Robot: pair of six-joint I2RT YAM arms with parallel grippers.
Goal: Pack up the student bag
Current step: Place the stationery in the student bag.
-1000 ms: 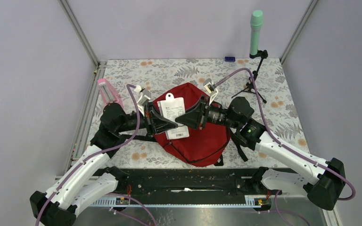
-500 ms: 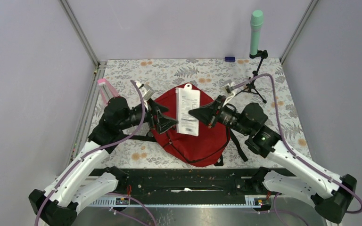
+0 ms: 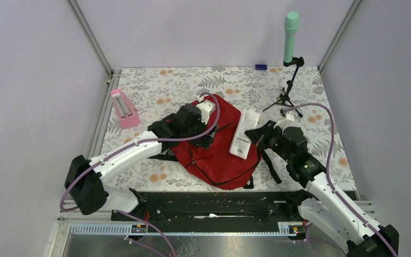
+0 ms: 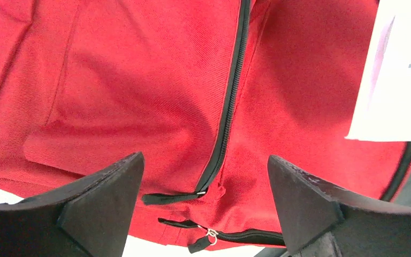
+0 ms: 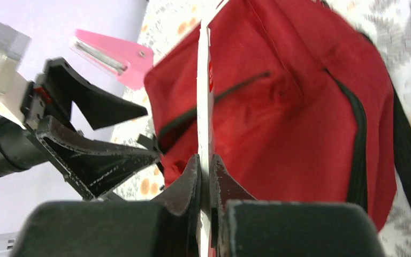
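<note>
From my station I see the student bag (image 3: 219, 160) lying flat in the middle of the flowered table (image 3: 192, 83), with its zippered face up. Its long axis runs from the far side of the table toward the arm bases, and the near end leans a little to the right. A black strap (image 3: 270, 166) comes out at its right side. I cannot tell which end is the top.

The left gripper (image 4: 204, 163) hangs just above the far-left part of the bag. Its jaws are spread wide and grasp nothing; between them the wrist view shows red fabric and a closed black zipper (image 4: 227, 118).

The right gripper (image 5: 204, 163) is clenched on a flat white card (image 3: 244, 131) and holds it on edge over the right half of the bag.

A pink case (image 3: 124, 108) is on the table to the left, well apart from the bag.
</note>
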